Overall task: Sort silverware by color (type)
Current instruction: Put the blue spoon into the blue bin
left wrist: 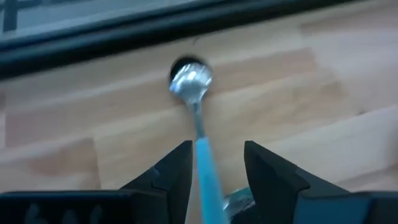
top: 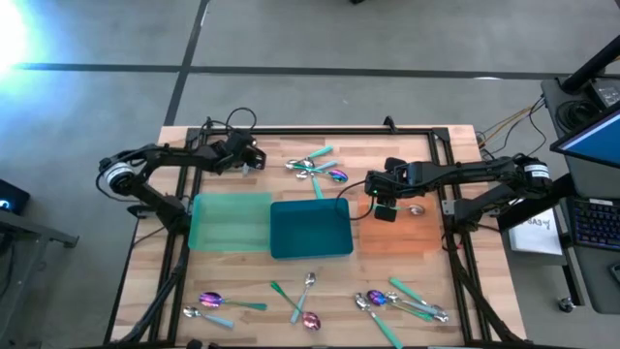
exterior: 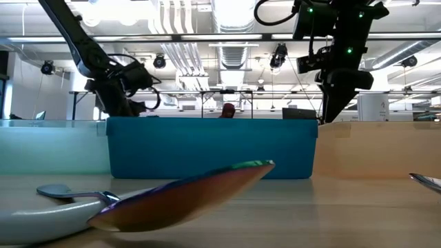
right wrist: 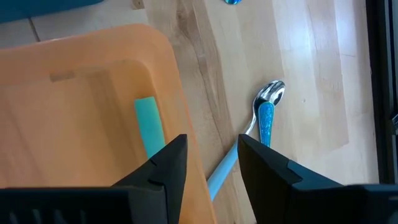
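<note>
Spoons lie in groups on the table: a far cluster (top: 315, 167) and near groups (top: 218, 302), (top: 308, 308), (top: 407, 301). My left gripper (top: 247, 155) is near the far edge and open. In its wrist view its fingers stand on either side of a teal-handled spoon (left wrist: 199, 124). I see no touch between them. My right gripper (top: 383, 199) hangs open above the orange tray's (top: 426, 240) far left corner, well above it in the low view (exterior: 337, 96). A teal strip (right wrist: 148, 127) lies in that tray (right wrist: 74, 112). A teal-handled spoon (right wrist: 264, 115) lies on the wood beside it.
The green tray (top: 231, 221), the teal tray (top: 310, 229) and the orange tray sit side by side across the table's middle. A silver spoon bowl (top: 416, 208) shows in the orange tray. An iridescent spoon (exterior: 186, 196) lies right before the low camera. Cables run past the table's right edge.
</note>
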